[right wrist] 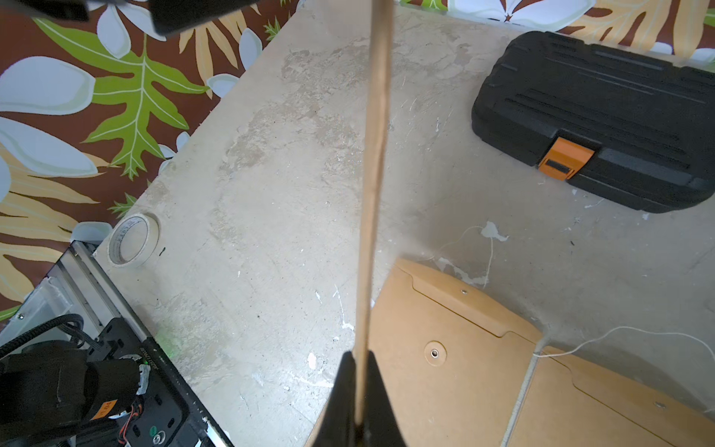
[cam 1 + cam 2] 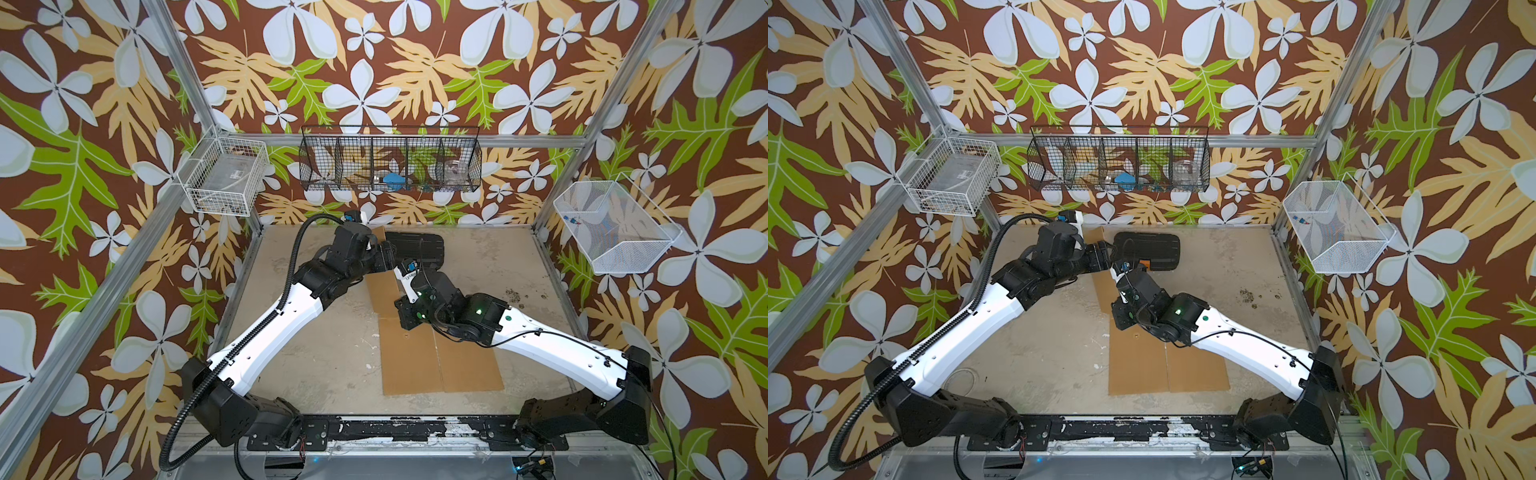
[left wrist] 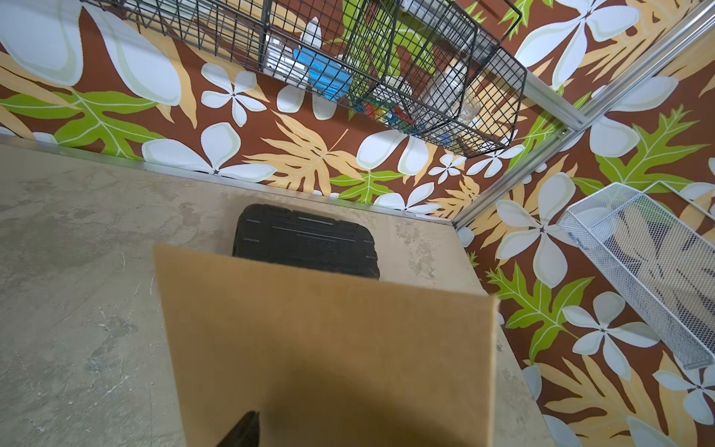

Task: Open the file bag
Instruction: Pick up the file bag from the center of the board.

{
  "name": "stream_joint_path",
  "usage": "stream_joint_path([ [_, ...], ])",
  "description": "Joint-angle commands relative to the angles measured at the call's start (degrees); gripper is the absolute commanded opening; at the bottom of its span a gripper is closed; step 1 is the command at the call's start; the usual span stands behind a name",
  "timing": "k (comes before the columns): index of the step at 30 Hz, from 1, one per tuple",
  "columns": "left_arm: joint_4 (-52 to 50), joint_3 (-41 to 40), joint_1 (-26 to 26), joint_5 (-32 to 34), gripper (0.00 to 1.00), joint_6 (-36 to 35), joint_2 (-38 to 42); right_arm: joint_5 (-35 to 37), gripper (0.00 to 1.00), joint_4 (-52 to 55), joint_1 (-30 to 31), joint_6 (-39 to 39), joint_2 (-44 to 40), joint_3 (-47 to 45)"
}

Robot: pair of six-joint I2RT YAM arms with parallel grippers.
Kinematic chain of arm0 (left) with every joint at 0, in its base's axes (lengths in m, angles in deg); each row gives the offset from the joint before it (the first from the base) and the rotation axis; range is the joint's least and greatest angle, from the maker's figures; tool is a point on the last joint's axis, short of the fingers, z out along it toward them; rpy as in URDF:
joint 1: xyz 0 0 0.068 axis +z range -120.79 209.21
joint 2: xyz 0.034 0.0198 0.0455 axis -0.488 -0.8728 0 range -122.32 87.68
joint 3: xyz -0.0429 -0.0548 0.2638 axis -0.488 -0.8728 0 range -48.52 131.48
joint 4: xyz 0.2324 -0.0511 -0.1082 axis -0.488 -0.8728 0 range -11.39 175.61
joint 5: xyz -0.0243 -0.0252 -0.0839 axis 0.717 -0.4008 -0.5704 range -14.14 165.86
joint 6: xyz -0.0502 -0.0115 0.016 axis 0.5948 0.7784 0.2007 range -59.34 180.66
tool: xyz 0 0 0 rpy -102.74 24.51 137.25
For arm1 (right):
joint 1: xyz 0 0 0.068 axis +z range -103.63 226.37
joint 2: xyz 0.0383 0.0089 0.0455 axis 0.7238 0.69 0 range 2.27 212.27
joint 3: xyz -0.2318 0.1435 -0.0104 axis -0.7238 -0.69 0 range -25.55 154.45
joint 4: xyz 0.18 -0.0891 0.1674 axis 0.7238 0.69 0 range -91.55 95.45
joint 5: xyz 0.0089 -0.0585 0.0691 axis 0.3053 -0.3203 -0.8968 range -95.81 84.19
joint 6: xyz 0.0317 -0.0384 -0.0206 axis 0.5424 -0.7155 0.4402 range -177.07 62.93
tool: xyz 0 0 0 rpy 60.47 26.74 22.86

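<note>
Nearest, close to the near left corner of the table (image 2: 316, 365), sits a roll of tape (image 1: 133, 240). Toward the middle of the near edge a pair of flat file bags (image 2: 411, 357) lies side by side, touching, with their flaps toward the far edge and a white string (image 1: 580, 340) trailing off them. Just beyond them, around the middle of the table, another file bag (image 3: 348, 348) is held up on edge and tilted, so the right wrist view sees it as a thin brown line. The right gripper (image 1: 359, 354) is pressed together on that thin edge, pinching it. The left gripper (image 2: 384, 254) is near the bag's far end. One dark finger (image 3: 242, 427) shows on one side of the sheet and the other is hidden behind it, and it is still open, not yet gripping. Farthest, by the far edge, a black case (image 1: 603, 116) with an orange latch (image 1: 567, 158) lies flat, apart from the bags.
</note>
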Motion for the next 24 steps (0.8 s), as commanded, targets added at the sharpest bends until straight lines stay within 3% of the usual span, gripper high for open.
stream_joint_path([
  [1,-1.7,0.9,-0.1,1.4,0.71,-0.8,-0.7,3.7,0.0,0.8,0.4,-0.8,0.4,1.0],
  [13,-2.7,2.6,-0.1,1.9,0.3,-1.1,-2.1,4.8,0.0,1.7,0.8,-1.3,2.4,3.1],
  [24,-2.6,4.0,-0.1,3.8,0.13,-1.6,-2.8,3.2,0.26,1.6,1.9,-0.7,3.9,4.7],
])
